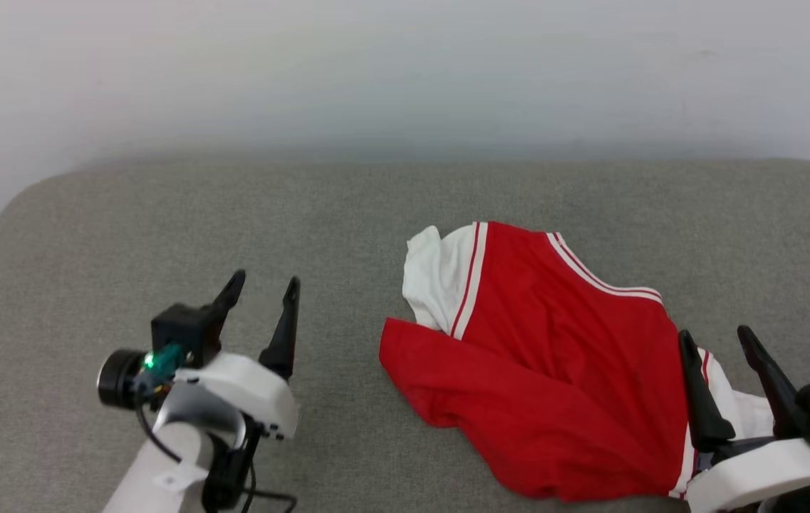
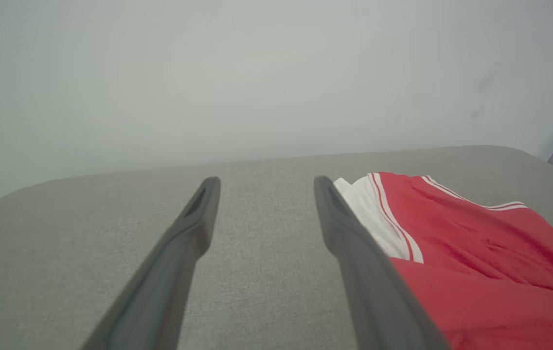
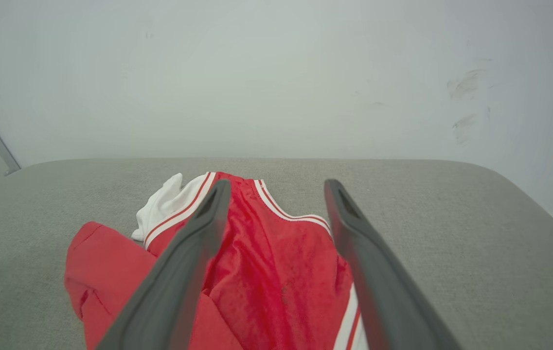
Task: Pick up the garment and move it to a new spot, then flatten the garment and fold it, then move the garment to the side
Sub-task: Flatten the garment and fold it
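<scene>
As the garment (image 1: 554, 370) lay crumpled, we judged our left hand (image 1: 265, 279) and right hand (image 1: 714, 333), both spread empty, should pinch opposite edges.

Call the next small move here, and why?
Probably move the left end effector onto the garment and close. The right one hangs open over the near right edge of that crumpled, unfolded fabric; the left end effector, also open, is over bare cushion beside it.

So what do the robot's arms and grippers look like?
Both grippers have two long, dark, tapering fingers. The left gripper sits on a white wrist shell with a black camera, green light and black cable; the right gripper has a white shell too.
</scene>
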Available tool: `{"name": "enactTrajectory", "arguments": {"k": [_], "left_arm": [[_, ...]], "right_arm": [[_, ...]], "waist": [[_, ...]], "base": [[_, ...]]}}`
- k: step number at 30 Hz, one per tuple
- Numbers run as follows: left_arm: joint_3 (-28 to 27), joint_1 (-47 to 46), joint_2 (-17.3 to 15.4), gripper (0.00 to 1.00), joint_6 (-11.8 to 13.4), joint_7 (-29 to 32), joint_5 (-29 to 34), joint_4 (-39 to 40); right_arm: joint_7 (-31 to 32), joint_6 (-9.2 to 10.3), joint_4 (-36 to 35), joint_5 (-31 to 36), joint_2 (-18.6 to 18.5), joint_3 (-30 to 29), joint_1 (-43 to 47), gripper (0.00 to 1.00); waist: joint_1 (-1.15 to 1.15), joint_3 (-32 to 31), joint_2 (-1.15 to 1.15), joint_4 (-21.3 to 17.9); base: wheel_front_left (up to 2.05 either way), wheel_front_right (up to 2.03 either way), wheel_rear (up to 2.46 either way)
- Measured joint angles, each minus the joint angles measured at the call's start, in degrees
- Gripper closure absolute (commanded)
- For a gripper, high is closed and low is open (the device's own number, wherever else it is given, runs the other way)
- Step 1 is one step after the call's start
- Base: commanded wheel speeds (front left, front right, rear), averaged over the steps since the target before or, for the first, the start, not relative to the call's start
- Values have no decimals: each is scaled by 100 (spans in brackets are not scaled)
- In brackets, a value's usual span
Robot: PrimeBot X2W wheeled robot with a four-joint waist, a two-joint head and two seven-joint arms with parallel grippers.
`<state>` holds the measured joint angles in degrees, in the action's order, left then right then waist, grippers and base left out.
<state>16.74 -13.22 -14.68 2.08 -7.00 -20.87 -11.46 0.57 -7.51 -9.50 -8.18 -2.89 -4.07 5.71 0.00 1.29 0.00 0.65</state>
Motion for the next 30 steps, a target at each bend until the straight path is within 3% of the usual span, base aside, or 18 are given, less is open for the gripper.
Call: {"name": "enactTrajectory", "arguments": {"k": [1, 4, 10, 15, 16, 27, 28, 30], "left_arm": [[183, -605, 47, 0, -243, 353, -27, -124], [312, -1201, 60, 0, -467, 762, -90, -370], [516, -2268, 140, 0, -717, 1660, -277, -1148], [638, -2963, 155, 0, -844, 2468, -527, -1883], [733, -3270, 142, 0, -884, 2906, -667, -2293], [1544, -4056, 190, 0, -928, 4022, -1044, -3393], [1661, -4111, 187, 16, -913, 4107, -1109, -3408], [1862, -4161, 147, 100, -909, 4144, -1237, -3406]], "right_arm": [[69, 0, -124, 5, 0, 44, -137, 0], [108, 0, -175, -16, 0, 75, -276, 0], [98, 0, -109, -82, -1, 76, -425, 0], [-5, 0, 53, -185, -1, 119, -564, 0], [-52, 0, 146, -241, -2, 167, -659, 0], [-238, 0, 450, -416, -1, 199, -871, 0], [-258, 0, 475, -430, -1, 209, -894, 0], [-257, 0, 525, -447, -1, 232, -929, 0]], "waist": [[0, 239, 0, -86], [0, 506, 0, -210], [1, 1006, 0, -516], [1, 1360, 0, -801], [1, 1563, 0, -951], [0, 2110, 0, -1156], [0, 2120, 0, -1152], [0, 2127, 0, -1150]], "base": [[0, 0, 0], [0, 0, 0], [0, 0, 0], [0, 0, 0], [0, 0, 0], [0, 0, 0], [0, 0, 0], [0, 0, 0]]}}
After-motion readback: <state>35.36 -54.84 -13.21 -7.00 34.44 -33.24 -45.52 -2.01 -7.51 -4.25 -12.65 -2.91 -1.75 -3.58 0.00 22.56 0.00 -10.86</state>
